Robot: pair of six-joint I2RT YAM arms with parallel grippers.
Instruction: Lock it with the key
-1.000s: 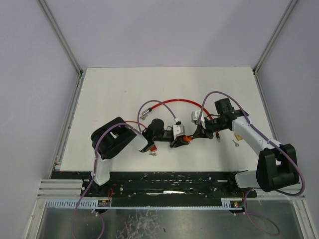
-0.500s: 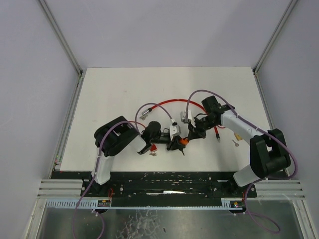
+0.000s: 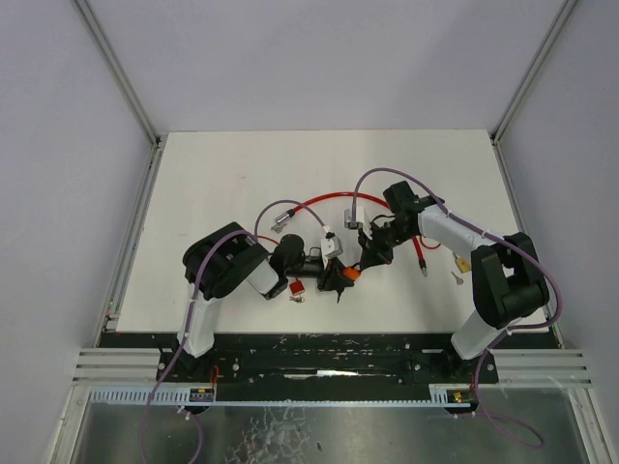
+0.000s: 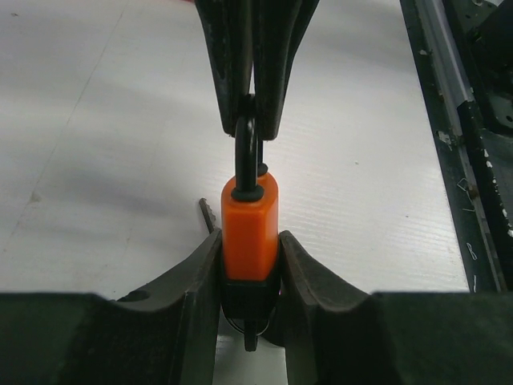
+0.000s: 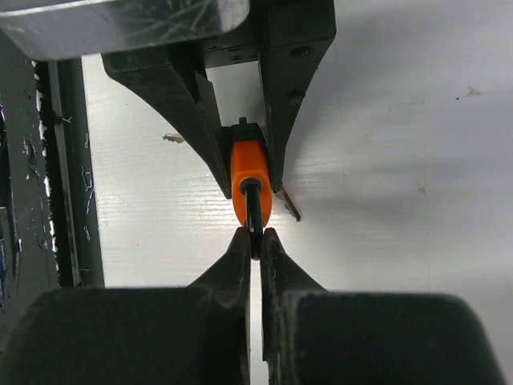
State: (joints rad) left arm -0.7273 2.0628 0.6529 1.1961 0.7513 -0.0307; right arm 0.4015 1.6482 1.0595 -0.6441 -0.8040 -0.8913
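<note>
Left wrist view: lower centre of frame, I note my left gripper [image 4: 250, 250] clamped on the body of the orange padlock [image 4: 249, 220], my right gripper [image 4: 252, 128] above it pinched nearly closed on the black shackle [image 4: 247, 156], a key blade [image 4: 208, 215] just left.

Orange padlock [image 4: 249, 212], body clamped in left pincer [image 4: 249, 245], black shackle [image 4: 247, 160] pinched by right pincer [image 5: 254, 235].

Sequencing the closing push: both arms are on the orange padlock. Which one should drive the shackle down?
Right, probably. The right gripper is shut on the shackle, in line with it; the left gripper clamps the padlock body and can brace.
</note>
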